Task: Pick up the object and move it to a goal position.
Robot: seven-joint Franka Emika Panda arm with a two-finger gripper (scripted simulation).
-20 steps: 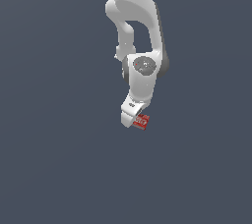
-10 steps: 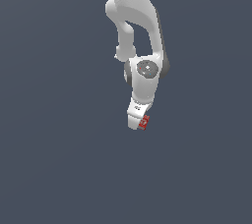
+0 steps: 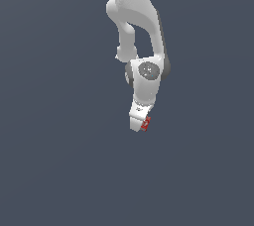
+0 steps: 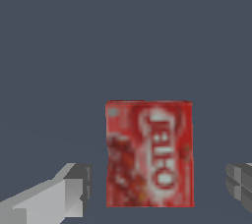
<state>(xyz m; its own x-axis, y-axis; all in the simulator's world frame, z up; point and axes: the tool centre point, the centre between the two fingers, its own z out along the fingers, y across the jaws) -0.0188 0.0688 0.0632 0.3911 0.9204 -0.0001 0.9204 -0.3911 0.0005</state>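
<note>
Pincer (image 4: pixel 156 188) spread open either side of red box (image 4: pixel 149 153), not touching; looks light, stiff, slick-faced, best pinched across narrow sides.

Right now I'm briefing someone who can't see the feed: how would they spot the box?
Follow the white arm down to its gripper; the box is the small red patch at its tip. In the wrist view it lies flat between the two open fingers, touching neither. It is the only red thing on the plain grey floor, with white lettering on its face.
</note>
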